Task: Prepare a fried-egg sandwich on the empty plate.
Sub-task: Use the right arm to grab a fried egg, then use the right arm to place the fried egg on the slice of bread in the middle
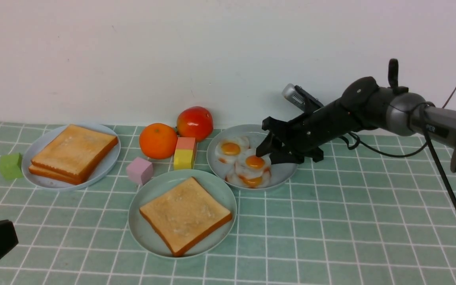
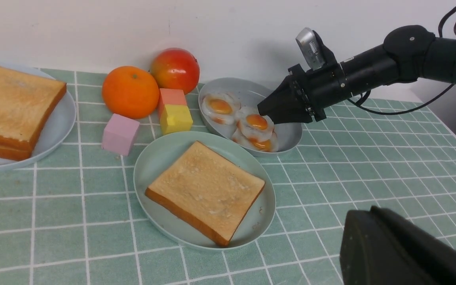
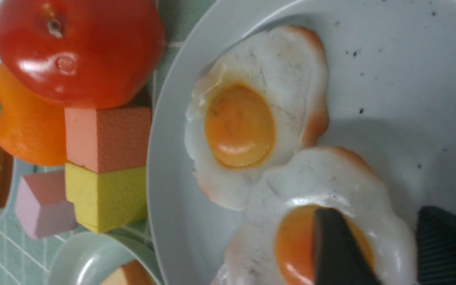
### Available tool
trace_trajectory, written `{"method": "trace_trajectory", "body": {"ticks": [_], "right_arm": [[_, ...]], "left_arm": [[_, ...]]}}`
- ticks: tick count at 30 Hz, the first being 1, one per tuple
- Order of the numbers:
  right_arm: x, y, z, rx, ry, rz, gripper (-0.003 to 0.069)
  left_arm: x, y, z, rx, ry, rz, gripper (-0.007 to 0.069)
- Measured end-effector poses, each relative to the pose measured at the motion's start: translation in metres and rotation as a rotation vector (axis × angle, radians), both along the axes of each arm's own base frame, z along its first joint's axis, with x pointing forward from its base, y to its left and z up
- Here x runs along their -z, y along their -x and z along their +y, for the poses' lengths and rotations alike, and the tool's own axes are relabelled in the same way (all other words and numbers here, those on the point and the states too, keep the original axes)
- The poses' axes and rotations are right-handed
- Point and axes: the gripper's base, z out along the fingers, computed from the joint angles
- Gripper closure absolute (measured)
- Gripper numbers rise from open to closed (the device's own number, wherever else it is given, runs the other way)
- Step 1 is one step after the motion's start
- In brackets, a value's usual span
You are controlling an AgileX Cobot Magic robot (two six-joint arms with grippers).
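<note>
Bench (image 1: 331,237): green tiles with white joints, set against a pale wall.
Mint-green plate (image 1: 217,189): nearest the robot, at the centre; it carries one toast slice (image 1: 184,213) lying flat, upper face uncovered.
Light-blue plate (image 1: 107,166): far left; two further toast slices (image 1: 73,152) are stacked on it, the upper slightly offset from the lower.
Speckled grey plate (image 1: 282,174): just behind and to the right of the mint-green plate; it holds three overlapping fried eggs; the top egg (image 1: 253,162) rests partly on the rear egg (image 1: 230,149) and on the front egg (image 1: 251,180).
Right gripper (image 1: 264,157): reaching in from the right, low over the speckled grey plate; its fingers (image 3: 333,253) stand apart, one above the yolk of the top egg, the other past that egg's outer edge; whether they touch the egg cannot be told.
Left gripper (image 2: 366,225): raised over the near left of the bench, well apart from all plates; fingers closed.
Other items: orange (image 1: 158,140) and red fruit (image 1: 194,122) between the two rear plates; salmon block (image 1: 186,143) just behind yellow block (image 1: 183,159); pink cube (image 1: 139,170) just beside the mint-green plate; green cube (image 1: 10,166) left of the light-blue plate.
</note>
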Motion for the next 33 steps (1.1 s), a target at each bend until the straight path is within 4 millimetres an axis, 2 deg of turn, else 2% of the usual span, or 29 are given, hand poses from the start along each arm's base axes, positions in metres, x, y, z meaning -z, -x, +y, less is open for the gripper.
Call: {"method": "trace_trajectory", "body": {"ticks": [1, 4, 5, 6, 7, 11, 13, 19, 20, 21, 23, 24, 25, 27, 28, 30, 31, 32, 33], "right_arm": [[0.001, 0.000, 0.000, -0.002, 0.001, -0.001, 0.0382], [0.002, -0.001, 0.000, -0.009, 0.010, -0.014, 0.0515], [0.002, -0.001, 0.000, -0.009, 0.010, -0.014, 0.0524], [0.003, 0.000, 0.000, -0.015, 0.014, -0.014, 0.0581], [0.003, 0.000, 0.000, -0.020, 0.013, -0.010, 0.0606], [-0.004, 0.001, 0.000, -0.028, 0.009, -0.018, 0.0604], [-0.015, 0.003, 0.000, -0.047, 0.008, -0.035, 0.0604], [-0.064, 0.013, 0.001, -0.103, -0.007, -0.113, 0.0604], [-0.079, 0.018, 0.001, -0.127, -0.015, -0.127, 0.0604], [-0.082, 0.019, 0.001, -0.130, -0.016, -0.129, 0.0604], [-0.103, 0.030, 0.002, -0.182, -0.020, -0.136, 0.0604], [-0.107, 0.032, 0.002, -0.193, -0.020, -0.136, 0.0604], [-0.122, 0.043, 0.007, -0.246, -0.014, -0.137, 0.0604], [-0.135, 0.060, 0.019, -0.300, 0.005, -0.136, 0.0604], [-0.135, 0.062, 0.020, -0.306, 0.008, -0.137, 0.0604], [-0.137, 0.091, 0.048, -0.376, 0.047, -0.131, 0.0604], [-0.138, 0.094, 0.050, -0.377, 0.049, -0.140, 0.0604], [-0.128, 0.114, 0.072, -0.408, 0.061, -0.130, 0.0604], [-0.124, 0.121, 0.082, -0.402, 0.063, -0.143, 0.0604]], "left_arm": [[0.000, 0.000, 0.000, 0.000, 0.000, 0.000, 0.0638], [0.000, 0.000, 0.000, 0.000, 0.000, 0.000, 0.0638], [0.000, 0.000, 0.000, 0.000, 0.000, 0.000, 0.0638], [0.000, 0.000, 0.000, 0.000, 0.000, 0.000, 0.0638], [0.000, 0.000, 0.000, 0.000, 0.000, 0.000, 0.0638], [0.001, 0.000, 0.001, -0.009, -0.015, 0.003, 0.0638], [0.002, -0.001, 0.002, -0.021, -0.032, 0.012, 0.0638], [0.004, -0.002, 0.005, -0.045, -0.069, 0.014, 0.0637], [0.004, -0.002, 0.006, -0.048, -0.076, 0.011, 0.0637], [0.004, -0.002, 0.006, -0.049, -0.077, 0.009, 0.0637], [0.004, -0.002, 0.006, -0.053, -0.086, 0.001, 0.0637], [0.004, -0.002, 0.006, -0.055, -0.089, -0.001, 0.0637], [0.004, -0.003, 0.007, -0.061, -0.100, -0.006, 0.0637], [0.004, -0.003, 0.008, -0.066, -0.109, -0.010, 0.0636], [0.004, -0.003, 0.008, -0.067, -0.110, -0.010, 0.0636], [0.004, -0.003, 0.008, -0.071, -0.116, -0.012, 0.0636], [0.004, -0.003, 0.008, -0.071, -0.116, -0.012, 0.0636], [0.004, -0.003, 0.008, -0.071, -0.118, -0.015, 0.0636], [0.003, -0.004, 0.008, -0.070, -0.119, -0.021, 0.0636]]}}
